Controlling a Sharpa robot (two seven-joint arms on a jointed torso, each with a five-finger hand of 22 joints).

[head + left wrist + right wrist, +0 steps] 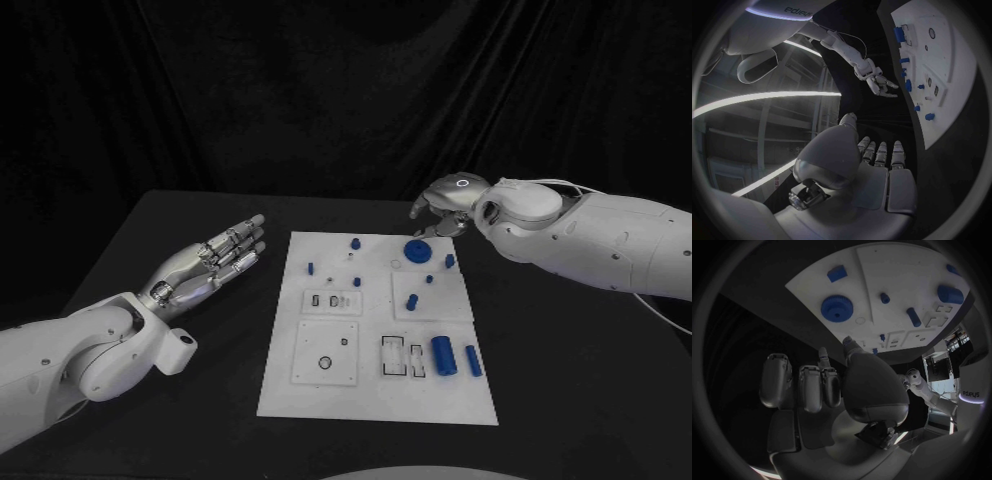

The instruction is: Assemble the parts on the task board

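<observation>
Right hand [440, 212] hovers empty, fingers loosely apart, off the task board's [378, 395] far edge, nearest the blue gear [418, 251] lying flat just inboard. Left hand [216, 258] open, well aside.

The white task board [378, 400] lies flat mid-table, small blue parts [443, 353] scattered across it.

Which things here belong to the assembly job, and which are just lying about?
Job:
- task board
- blue gear
- large blue cylinder
- smaller blue cylinder
- small blue pegs, such as one
- left hand, right hand, both holding nothing

Lying about:
- nothing but the black table
</observation>
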